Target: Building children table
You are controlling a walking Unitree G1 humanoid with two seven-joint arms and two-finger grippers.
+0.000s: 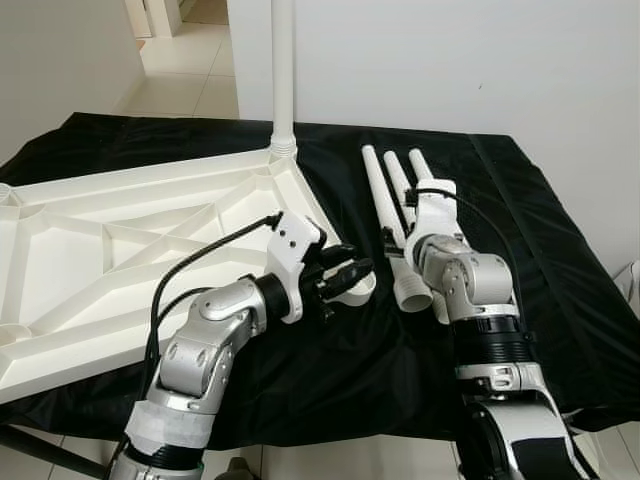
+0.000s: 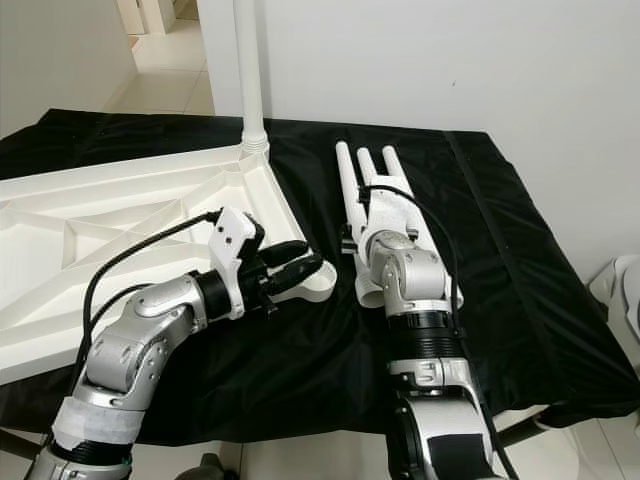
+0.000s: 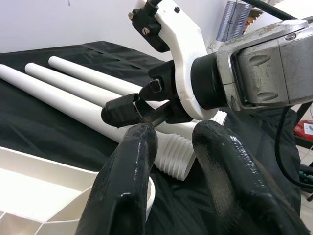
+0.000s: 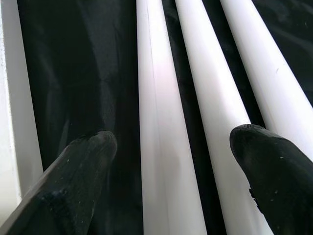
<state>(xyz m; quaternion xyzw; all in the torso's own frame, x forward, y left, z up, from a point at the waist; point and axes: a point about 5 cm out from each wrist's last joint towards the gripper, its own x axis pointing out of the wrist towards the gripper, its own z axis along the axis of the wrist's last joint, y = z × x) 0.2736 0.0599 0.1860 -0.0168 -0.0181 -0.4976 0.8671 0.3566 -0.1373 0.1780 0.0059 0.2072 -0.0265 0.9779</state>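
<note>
Two grippers at work over black-draped worktop (image 1: 560, 300). Left gripper (image 1: 352, 272): fingers slightly parted beside tabletop corner socket (image 1: 360, 290), nothing held. Right gripper (image 4: 166, 181): fingers spread wide over loose table legs (image 1: 395, 200), likely poised to take one. Inverted tabletop (image 1: 100, 250) left, ribs up for leg fitting; one fitted leg (image 1: 283, 70) upright at far corner.

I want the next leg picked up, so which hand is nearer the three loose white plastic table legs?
Right. The right hand hangs open directly over the three loose white plastic table legs; the left hand sits beside their threaded ends.
</note>
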